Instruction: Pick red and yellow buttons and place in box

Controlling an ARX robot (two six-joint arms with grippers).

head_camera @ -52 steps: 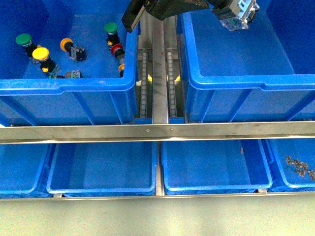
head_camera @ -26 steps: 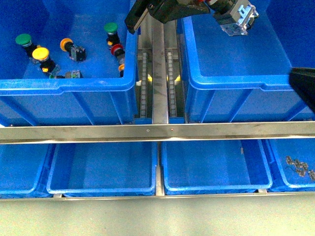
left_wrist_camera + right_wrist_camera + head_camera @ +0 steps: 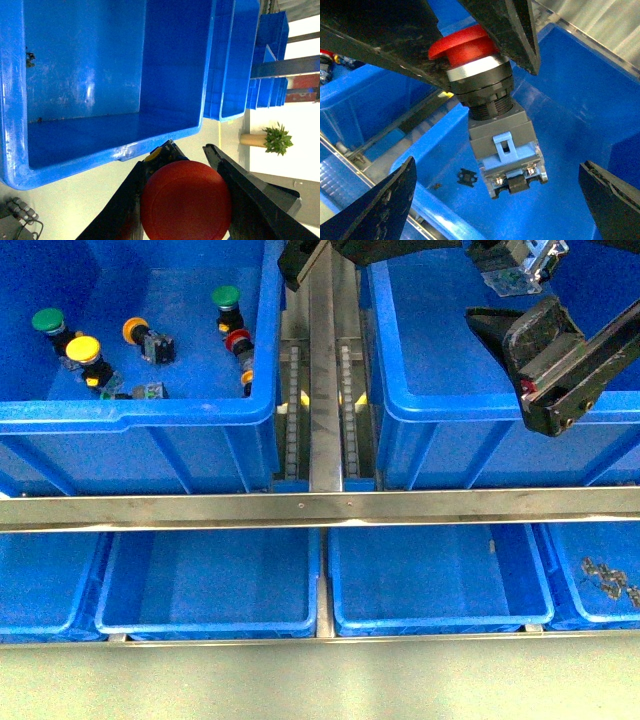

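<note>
Blue crates stand in two rows, split by a steel rail point(image 3: 300, 508). The front view shows the far left crate point(image 3: 140, 415) with loose switches, a yellow button point(image 3: 83, 348) among them, and the box point(image 3: 480, 412) at far right. Only the wrist views reveal the grasp: the left gripper point(image 3: 187, 146) is clamped on the cap of the red button point(image 3: 186, 200), which hangs above the box floor. The right gripper point(image 3: 530, 365) hovers over the box, fingers spread wide, holding nothing.
</note>
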